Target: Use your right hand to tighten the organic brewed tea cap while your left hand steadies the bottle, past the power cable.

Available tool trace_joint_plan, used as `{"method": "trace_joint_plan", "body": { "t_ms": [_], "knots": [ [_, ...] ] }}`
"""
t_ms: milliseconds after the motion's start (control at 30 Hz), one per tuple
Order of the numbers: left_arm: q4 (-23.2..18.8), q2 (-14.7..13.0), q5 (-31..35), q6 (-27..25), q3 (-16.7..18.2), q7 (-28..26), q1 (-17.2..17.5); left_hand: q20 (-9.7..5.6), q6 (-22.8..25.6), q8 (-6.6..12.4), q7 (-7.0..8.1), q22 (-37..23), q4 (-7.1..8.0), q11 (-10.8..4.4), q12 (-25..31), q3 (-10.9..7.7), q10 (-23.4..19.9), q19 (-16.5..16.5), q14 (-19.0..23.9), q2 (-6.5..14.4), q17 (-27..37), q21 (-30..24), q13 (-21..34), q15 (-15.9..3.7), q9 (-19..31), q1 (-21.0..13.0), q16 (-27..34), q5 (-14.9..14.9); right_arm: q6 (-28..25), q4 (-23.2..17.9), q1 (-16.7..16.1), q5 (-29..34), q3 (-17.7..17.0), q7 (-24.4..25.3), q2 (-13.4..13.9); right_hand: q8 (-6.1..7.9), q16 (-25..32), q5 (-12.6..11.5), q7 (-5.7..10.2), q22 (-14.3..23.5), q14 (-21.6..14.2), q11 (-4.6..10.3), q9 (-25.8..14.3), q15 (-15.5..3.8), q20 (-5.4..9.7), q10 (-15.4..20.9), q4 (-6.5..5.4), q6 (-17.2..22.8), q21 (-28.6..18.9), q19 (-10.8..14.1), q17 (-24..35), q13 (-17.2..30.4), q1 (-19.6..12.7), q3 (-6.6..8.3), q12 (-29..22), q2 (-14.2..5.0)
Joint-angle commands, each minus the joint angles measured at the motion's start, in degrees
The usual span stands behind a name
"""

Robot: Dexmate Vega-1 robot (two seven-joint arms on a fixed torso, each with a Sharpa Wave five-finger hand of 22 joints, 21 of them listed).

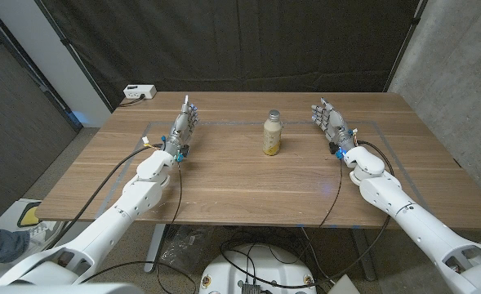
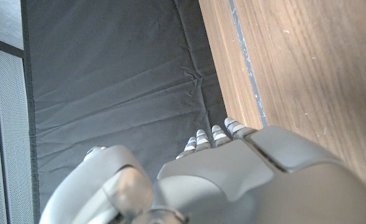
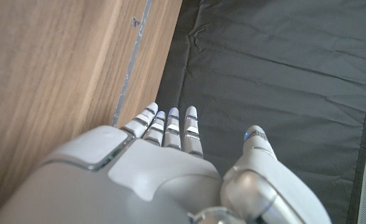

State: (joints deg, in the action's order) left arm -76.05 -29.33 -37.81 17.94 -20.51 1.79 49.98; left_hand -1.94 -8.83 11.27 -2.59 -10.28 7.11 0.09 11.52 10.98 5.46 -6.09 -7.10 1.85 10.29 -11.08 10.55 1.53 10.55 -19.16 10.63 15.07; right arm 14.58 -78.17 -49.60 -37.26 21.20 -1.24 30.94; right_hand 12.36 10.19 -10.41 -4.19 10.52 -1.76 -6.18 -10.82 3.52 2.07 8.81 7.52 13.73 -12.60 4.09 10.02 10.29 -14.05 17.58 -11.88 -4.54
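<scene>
Nothing of the task is looking done yet. The tea bottle point(image 1: 273, 134) is standing upright at the upper middle of the head view, cap on, untouched on the wooden table point(image 1: 224, 184). The left hand point(image 1: 184, 126) and right hand point(image 1: 330, 121) are waiting well apart on either side, fingers extended, holding nothing. Steadying and tightening are both remaining.
</scene>
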Motion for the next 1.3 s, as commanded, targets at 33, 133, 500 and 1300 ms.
{"method": "trace_joint_plan", "body": {
  "t_ms": [33, 133, 500, 1300],
  "knots": [
    [-3.7, -2.2, 1.0, 2.6, 0.6, 0.5, 3.2, 0.31, -1.0, 0.14, -0.05, -0.1, -0.45, 0.13, 0.2, 0.4, 0.8, -0.6, -0.4, -0.1, 0.2, -0.3, 0.3, -0.02, 0.2, -0.8, 0.2, 0.4, -1.9, -8.2, -3.9, 0.7, -0.7, 2.7, 3.0, -0.91, 0.3, -0.3, 0.12, 0.1, -0.2, 0.1, -0.2, 0.6, 0.71, 0.4, 0.21, -2.0, -0.2, 0.6, 0.2, 0.1, -0.8, 0.21, -0.2, 0.12],
    [-5.0, -3.6, 3.0, 3.3, 0.4, 0.3, 3.9, 0.78, -1.9, -0.13, -0.41, -0.1, -0.94, 0.26, 0.1, 0.48, 1.1, -0.7, -0.5, -0.5, 0.1, -0.3, 0.3, 0.14, 0.2, -1.5, 0.2, 0.4, -1.7, -9.3, -4.9, 0.9, -1.0, 3.1, 3.4, -0.99, 0.3, -0.3, 0.04, 0.1, -0.1, 0.08, -0.2, 0.59, 0.63, 0.3, 0.23, -2.1, -0.2, 0.6, 0.3, 0.1, -0.8, 0.19, -0.1, 0.13],
    [-8.3, -6.9, 8.0, 5.0, -0.5, 0.6, 5.2, 2.71, -0.1, 0.81, -0.73, 0.0, -3.36, 0.57, 0.6, 1.77, 0.0, 1.3, 1.2, -3.9, 0.2, -0.9, 0.4, 0.69, 0.4, -4.6, 0.6, 0.6, 3.0, -11.8, -7.6, 4.7, -1.1, 6.1, 3.0, -1.08, 0.4, -0.3, 0.03, 0.1, -0.4, 0.17, -0.2, 0.63, 0.48, 0.7, 0.26, -2.3, -0.2, 0.8, 0.3, 0.2, -0.9, 0.12, -0.3, 0.18],
    [-3.4, -6.2, 22.0, 14.3, -6.5, 2.8, -0.8, 1.67, 0.0, 1.04, -0.2, 0.0, -8.2, -1.66, 1.3, 3.78, -2.2, 5.4, 3.9, -9.0, 0.2, -1.6, 0.5, -0.84, 0.6, -12.1, 0.9, 2.8, 6.4, -14.6, -9.5, 10.3, -0.7, 8.8, 2.5, -0.91, 0.9, 0.5, -0.1, 0.1, -2.5, 0.75, -0.1, -0.06, 0.55, 2.3, -0.14, -1.3, -0.7, 3.0, 0.4, 0.2, 0.8, -1.61, -0.7, 2.39]
  ]
}}
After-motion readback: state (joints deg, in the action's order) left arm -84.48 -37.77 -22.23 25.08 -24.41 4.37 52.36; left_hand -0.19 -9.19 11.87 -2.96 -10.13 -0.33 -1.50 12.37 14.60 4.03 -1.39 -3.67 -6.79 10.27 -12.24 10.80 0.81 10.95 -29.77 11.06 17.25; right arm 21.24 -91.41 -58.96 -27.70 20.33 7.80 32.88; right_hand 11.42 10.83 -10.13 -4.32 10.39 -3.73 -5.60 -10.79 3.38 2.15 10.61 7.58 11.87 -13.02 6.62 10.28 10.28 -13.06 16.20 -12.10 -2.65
